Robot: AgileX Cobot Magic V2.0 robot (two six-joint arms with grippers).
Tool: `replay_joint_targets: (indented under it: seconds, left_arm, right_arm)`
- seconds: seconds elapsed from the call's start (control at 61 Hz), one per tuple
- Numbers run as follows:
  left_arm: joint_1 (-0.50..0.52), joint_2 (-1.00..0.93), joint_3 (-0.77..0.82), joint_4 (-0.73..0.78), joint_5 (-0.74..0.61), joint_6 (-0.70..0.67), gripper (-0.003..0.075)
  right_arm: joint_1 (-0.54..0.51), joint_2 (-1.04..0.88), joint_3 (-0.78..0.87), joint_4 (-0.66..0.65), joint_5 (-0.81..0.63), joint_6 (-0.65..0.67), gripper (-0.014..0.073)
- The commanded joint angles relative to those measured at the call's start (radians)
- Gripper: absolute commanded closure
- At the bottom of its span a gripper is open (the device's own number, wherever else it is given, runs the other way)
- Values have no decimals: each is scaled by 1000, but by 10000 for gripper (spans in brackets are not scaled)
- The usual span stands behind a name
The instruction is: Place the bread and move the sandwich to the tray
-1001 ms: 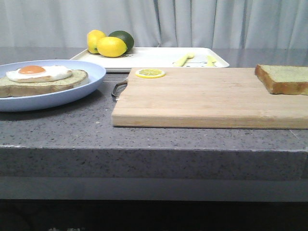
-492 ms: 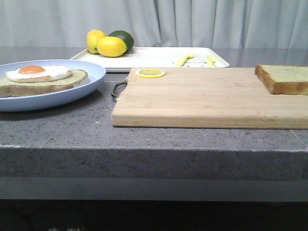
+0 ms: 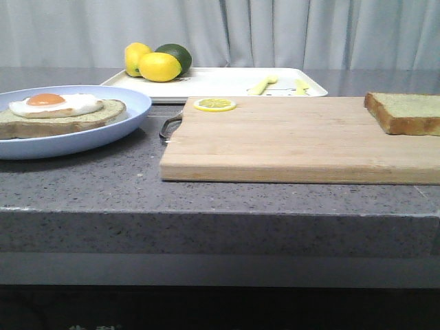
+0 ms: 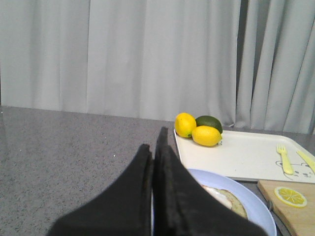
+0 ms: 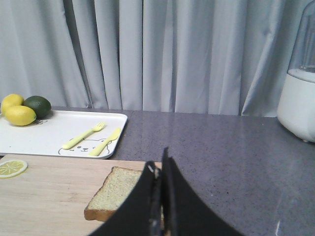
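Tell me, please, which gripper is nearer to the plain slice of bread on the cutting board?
The right gripper: its closed fingers sit just above the bread. The left gripper is over by the blue plate, across the board from that slice.

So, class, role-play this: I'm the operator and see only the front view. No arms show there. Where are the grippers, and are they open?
Observer: The left gripper is shut, with the blue plate just ahead of it.
Operator: And the right one?
Observer: The right gripper is shut too, with the bread just ahead of its fingertips.
Operator: Anything else my view misses?
Observer: A white appliance with a clear top stands on the counter.
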Motion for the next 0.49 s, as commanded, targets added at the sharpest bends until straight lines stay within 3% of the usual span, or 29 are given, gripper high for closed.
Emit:
replay_joint_targets:
  seconds: [0.0, 0.23, 0.476]
  left_arm:
    - [2, 100, -110, 3, 6, 3, 738]
    - [2, 287, -198, 31, 98, 4, 738]
    - [2, 404, -198, 31, 108, 4, 738]
  right_arm:
    - [-5, 95, -98, -16, 9, -5, 662]
    - [-5, 299, -214, -16, 181, -5, 662]
    - [-5, 451, -212, -16, 188, -5, 662]
